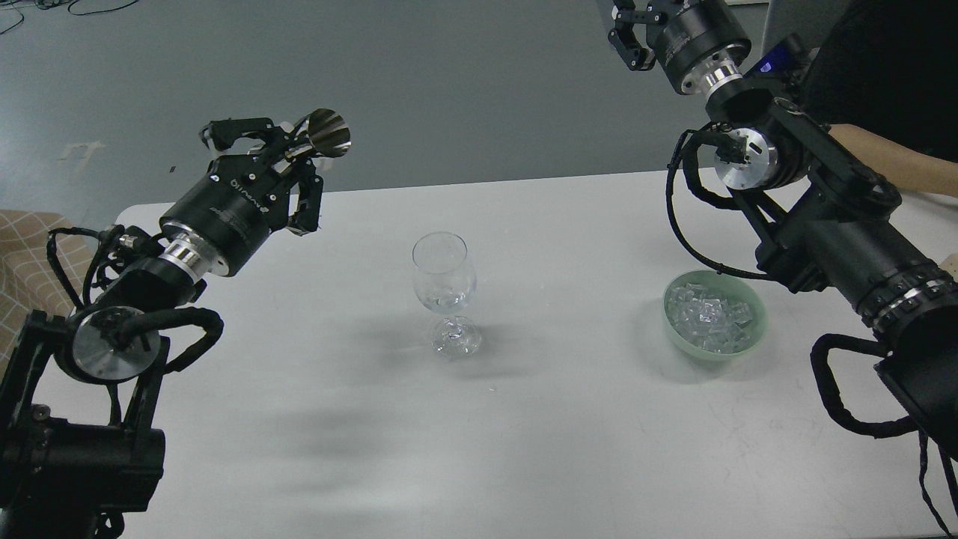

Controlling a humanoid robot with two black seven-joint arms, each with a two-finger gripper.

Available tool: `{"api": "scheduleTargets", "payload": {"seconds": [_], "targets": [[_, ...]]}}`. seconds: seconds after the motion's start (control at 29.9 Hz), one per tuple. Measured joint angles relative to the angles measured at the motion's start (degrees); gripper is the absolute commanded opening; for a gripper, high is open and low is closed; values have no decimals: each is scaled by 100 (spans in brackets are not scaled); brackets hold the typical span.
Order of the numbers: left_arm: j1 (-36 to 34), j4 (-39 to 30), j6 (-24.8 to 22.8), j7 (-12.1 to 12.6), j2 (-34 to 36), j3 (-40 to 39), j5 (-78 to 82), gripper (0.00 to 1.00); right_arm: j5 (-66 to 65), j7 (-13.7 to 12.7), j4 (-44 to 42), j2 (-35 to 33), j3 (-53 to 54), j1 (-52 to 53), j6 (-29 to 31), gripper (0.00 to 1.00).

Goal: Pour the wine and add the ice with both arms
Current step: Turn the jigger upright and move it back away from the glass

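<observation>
A clear wine glass stands upright in the middle of the white table, with a little clear content in its bowl. My left gripper is raised above the table's far left edge, shut on a shiny metal jigger whose cone mouth tilts up and right, well left of the glass. A pale green bowl at the right holds several clear ice cubes. My right gripper is high at the top edge, far above the bowl, partly cut off by the frame.
A person's bare forearm rests at the table's right edge behind my right arm. A checked fabric seat is at the left of the table. Grey floor lies beyond the far edge.
</observation>
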Motion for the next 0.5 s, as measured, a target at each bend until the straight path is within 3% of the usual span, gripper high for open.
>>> {"api": "scheduleTargets", "payload": {"seconds": [0.3, 0.5], "targets": [[765, 529, 10, -140, -548, -806, -1004, 0, 0, 0, 9, 0, -4, -5, -8, 100], [855, 1143, -115, -632, -667, -852, -1213, 0, 0, 0, 9, 0, -12, -2, -9, 100]]}}
